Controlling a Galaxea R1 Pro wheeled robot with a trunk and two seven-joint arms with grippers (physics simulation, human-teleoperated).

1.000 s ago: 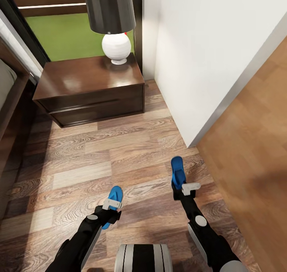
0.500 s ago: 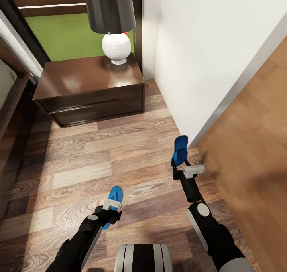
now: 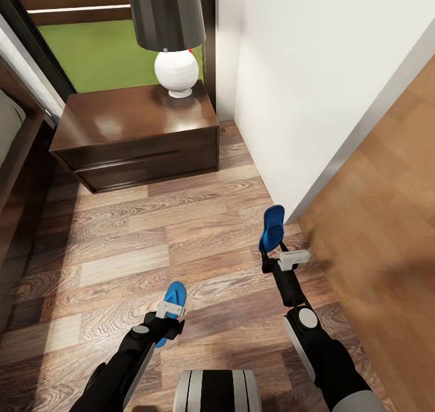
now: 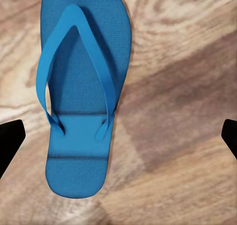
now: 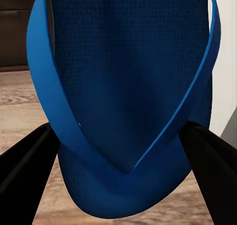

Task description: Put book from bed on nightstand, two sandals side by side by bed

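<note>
Bed [image 3: 9, 134] was cut off at the frame's left edge, only a sliver showing. Lamp [image 3: 169, 19] shade was cropped at top. Left sandal [image 3: 171, 306] was partly covered by the left tool [image 3: 170, 310]. Right sandal [image 5: 123, 101] was fully in frame.

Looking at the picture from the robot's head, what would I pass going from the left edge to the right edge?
Bed → nightstand with its lamp → sandal under the left gripper → sandal held up by the right gripper → white wall → lighter wood floor.
</note>
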